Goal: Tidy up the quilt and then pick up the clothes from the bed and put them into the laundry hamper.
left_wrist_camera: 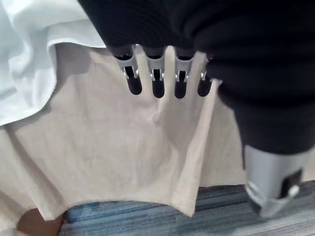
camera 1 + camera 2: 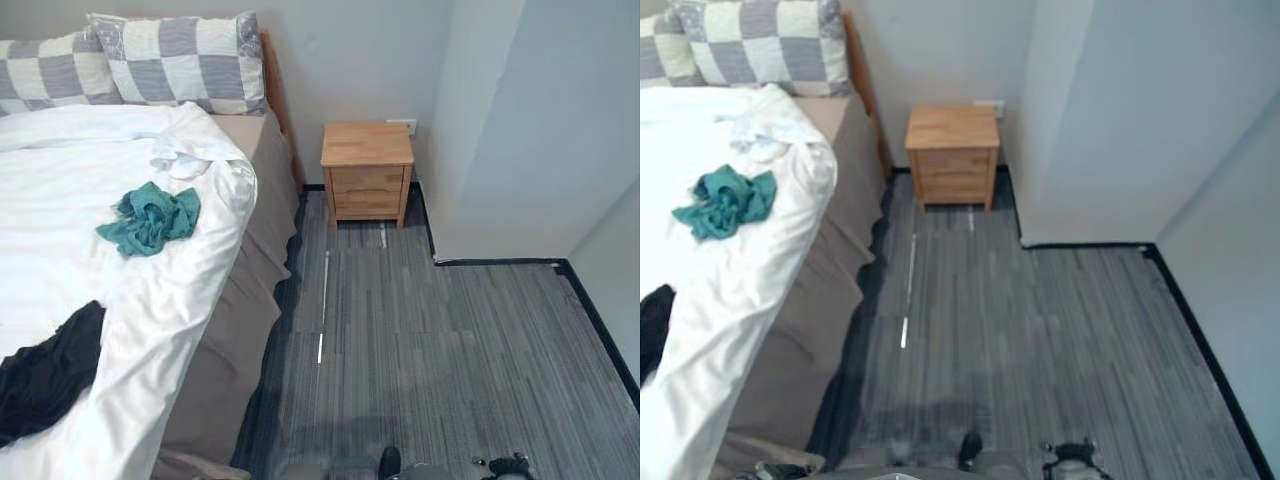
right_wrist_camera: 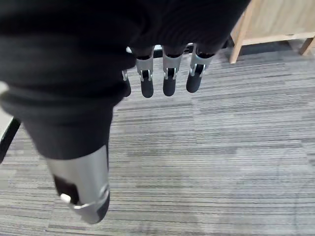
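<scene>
Flanking bed (image 2: 230,330): wooden nightstand (image 2: 367,170).

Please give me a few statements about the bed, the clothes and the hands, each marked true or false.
1. A teal garment lies on the white quilt. True.
2. A black garment lies on the floor by the nightstand. False: it lies on the quilt near the foot of the bed.
3. The left hand grips the quilt. False: its fingers hang relaxed in front of the beige bed skirt, holding nothing.
4. The right hand hangs open above the grey carpet. True.
5. A wooden nightstand stands beside the bed's head. True.
</scene>
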